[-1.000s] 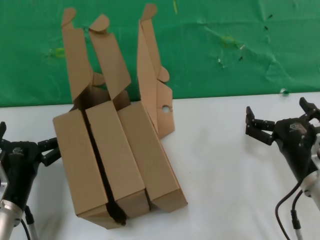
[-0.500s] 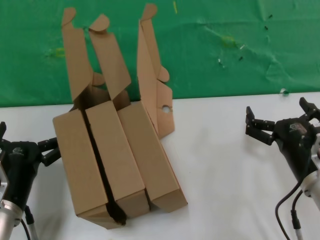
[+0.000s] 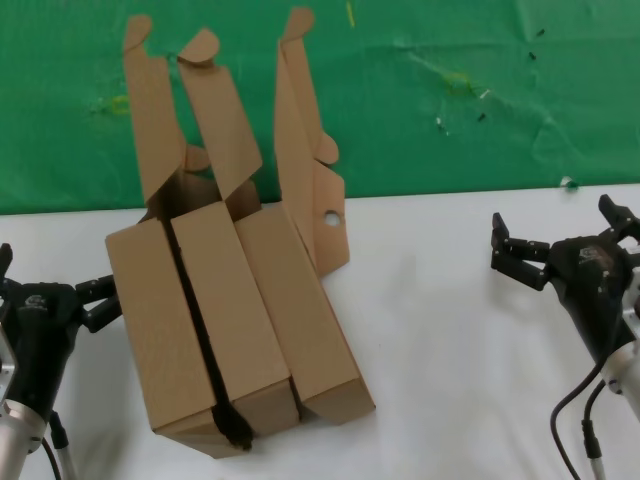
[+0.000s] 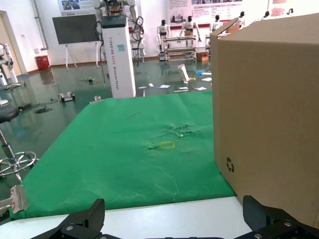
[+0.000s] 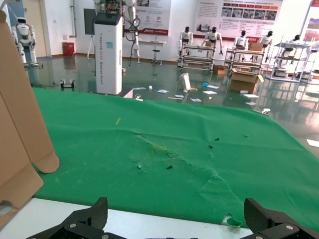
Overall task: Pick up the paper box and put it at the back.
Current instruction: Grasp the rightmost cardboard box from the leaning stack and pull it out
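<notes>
The paper box (image 3: 300,310) is slim and brown and lies on the white table. Its hinged lid (image 3: 305,150) stands up against the green cloth, with a round hole low in one flap. It lies against the right side of two similar slim boxes side by side. My left gripper (image 3: 52,278) is open and empty, left of those two boxes and close to their side. My right gripper (image 3: 560,232) is open and empty, well right of the paper box. The back (image 3: 450,205) is the green cloth. The lid's flap shows in the right wrist view (image 5: 20,124).
The two similar boxes have a dark seam between them and two tall flaps; their side fills part of the left wrist view (image 4: 269,109). The wrinkled green cloth (image 3: 450,100) lies flat beyond the white tabletop. Bare white tabletop (image 3: 440,340) lies between the paper box and my right gripper.
</notes>
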Motion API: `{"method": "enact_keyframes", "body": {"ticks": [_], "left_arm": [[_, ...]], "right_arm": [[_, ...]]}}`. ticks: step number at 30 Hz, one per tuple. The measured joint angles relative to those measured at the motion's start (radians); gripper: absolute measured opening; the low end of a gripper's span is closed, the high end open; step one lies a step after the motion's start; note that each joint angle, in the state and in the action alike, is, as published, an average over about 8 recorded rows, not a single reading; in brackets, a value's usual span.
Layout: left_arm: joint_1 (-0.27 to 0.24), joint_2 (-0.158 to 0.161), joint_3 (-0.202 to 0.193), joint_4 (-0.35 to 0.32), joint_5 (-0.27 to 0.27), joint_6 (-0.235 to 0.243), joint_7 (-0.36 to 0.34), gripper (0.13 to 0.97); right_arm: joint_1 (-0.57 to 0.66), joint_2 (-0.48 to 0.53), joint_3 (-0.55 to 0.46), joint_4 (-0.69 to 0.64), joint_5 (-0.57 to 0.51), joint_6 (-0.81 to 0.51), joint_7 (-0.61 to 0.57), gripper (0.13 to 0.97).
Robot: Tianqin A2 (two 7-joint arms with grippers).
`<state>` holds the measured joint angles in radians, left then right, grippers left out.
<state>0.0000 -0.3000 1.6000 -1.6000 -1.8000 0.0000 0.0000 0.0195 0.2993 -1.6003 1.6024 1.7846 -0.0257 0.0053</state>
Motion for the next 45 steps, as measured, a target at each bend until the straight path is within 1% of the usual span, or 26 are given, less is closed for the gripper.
{"method": "enact_keyframes", "body": {"ticks": [18,23,29,32,35,40,41,45], "left_arm": [[0.0,0.0,0.0,0.0,0.0,0.0,0.0,0.966],[0.0,0.0,0.0,0.0,0.0,0.0,0.0,0.966],[0.0,0.0,0.0,0.0,0.0,0.0,0.0,0.948],[0.0,0.0,0.0,0.0,0.0,0.0,0.0,0.943],[0.0,0.0,0.0,0.0,0.0,0.0,0.0,0.907],[0.0,0.0,0.0,0.0,0.0,0.0,0.0,0.847],[0.0,0.0,0.0,0.0,0.0,0.0,0.0,0.847],[0.0,0.0,0.0,0.0,0.0,0.0,0.0,0.763]], "right_arm": [[0.0,0.0,0.0,0.0,0.0,0.0,0.0,0.966],[-0.018,0.0,0.02,0.022,0.012,-0.036,-0.009,0.966],[-0.06,-0.003,0.092,0.068,0.06,-0.154,-0.06,0.966],[-0.078,0.006,0.133,0.082,0.103,-0.24,-0.093,0.966],[-0.095,0.031,0.173,0.089,0.158,-0.346,-0.121,0.966],[-0.113,0.123,0.23,0.081,0.243,-0.522,-0.132,0.966],[-0.115,0.148,0.237,0.078,0.254,-0.55,-0.126,0.966],[-0.122,0.252,0.249,0.063,0.271,-0.629,-0.091,0.966]]}}
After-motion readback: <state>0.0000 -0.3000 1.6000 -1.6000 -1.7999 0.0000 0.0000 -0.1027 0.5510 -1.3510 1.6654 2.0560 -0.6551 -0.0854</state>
